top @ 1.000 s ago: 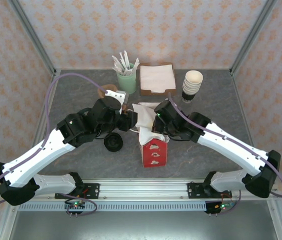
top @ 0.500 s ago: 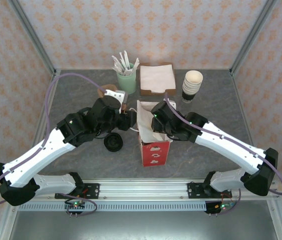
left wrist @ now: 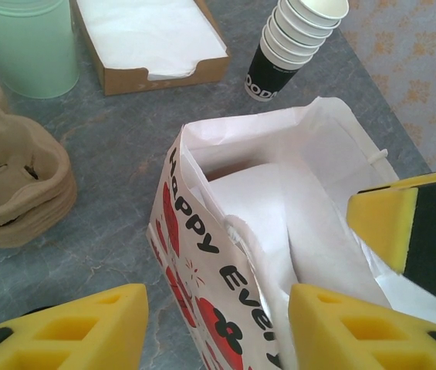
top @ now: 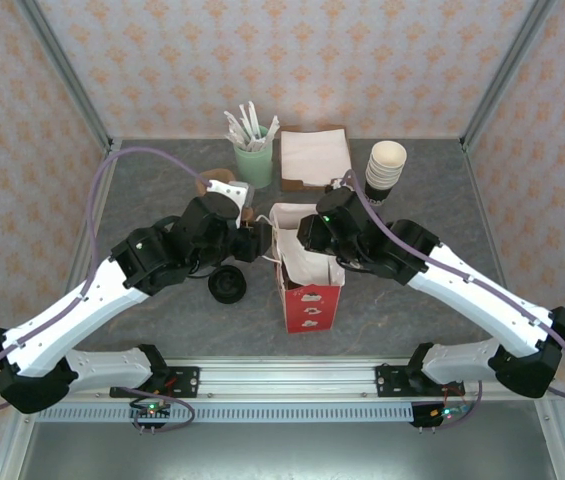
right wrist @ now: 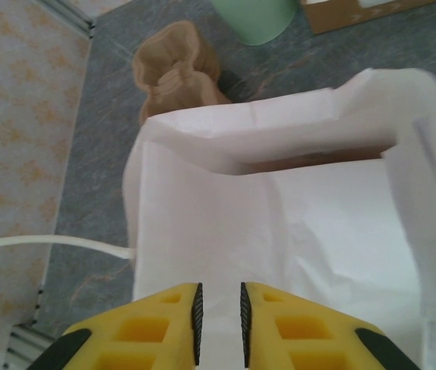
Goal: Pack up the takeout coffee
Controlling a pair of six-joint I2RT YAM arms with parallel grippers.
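A paper bag [top: 310, 300], red-printed outside and white inside, stands upright mid-table with its mouth open. Left of it on the table sits a round black lid [top: 227, 285], seen from above, which looks like the takeout coffee; the cup below it is hidden. My left gripper [top: 260, 240] is open and hovers left of the bag, by its handle. My right gripper [right wrist: 218, 316] hovers over the bag's mouth [right wrist: 279, 208], its fingers a narrow gap apart with nothing between them. One right finger [left wrist: 403, 231] shows at the bag's far rim.
Along the back stand a mint-green cup of white stirrers [top: 253, 165], a cardboard box of napkins [top: 315, 158] and a stack of nested cups [top: 384, 172]. A pile of pulp cup carriers [left wrist: 17, 185] lies left of the bag. Walls close in on three sides.
The right gripper opened off the bag's crumpled top and rose toward the back. The bag's mouth now stands square and open. The left arm has held still.
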